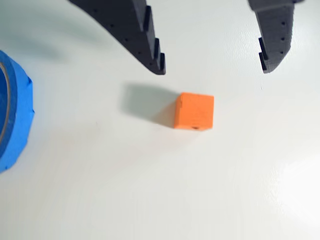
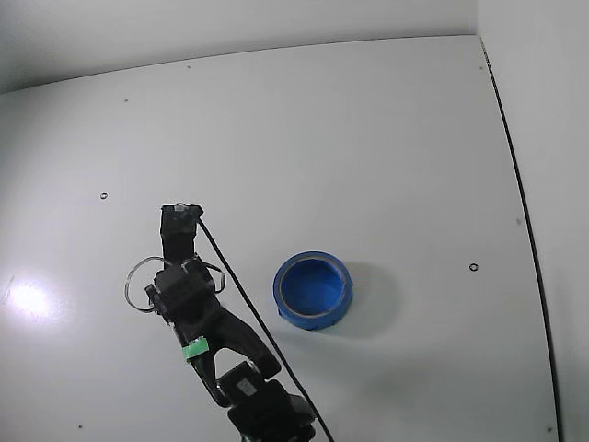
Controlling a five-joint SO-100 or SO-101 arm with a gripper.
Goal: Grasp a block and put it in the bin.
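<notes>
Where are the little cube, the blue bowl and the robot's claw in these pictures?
block (image 1: pixel 194 111): wrist view, orange top face.
bin (image 2: pixel 313 291): fixed view, blue inner floor.
gripper (image 1: pixel 212 67): wrist view, midway between open fingertips.

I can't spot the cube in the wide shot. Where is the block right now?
In the wrist view the block lies on the white table, just below the open gripper and right of the blue bin; the arm hides it in the fixed view.
</notes>
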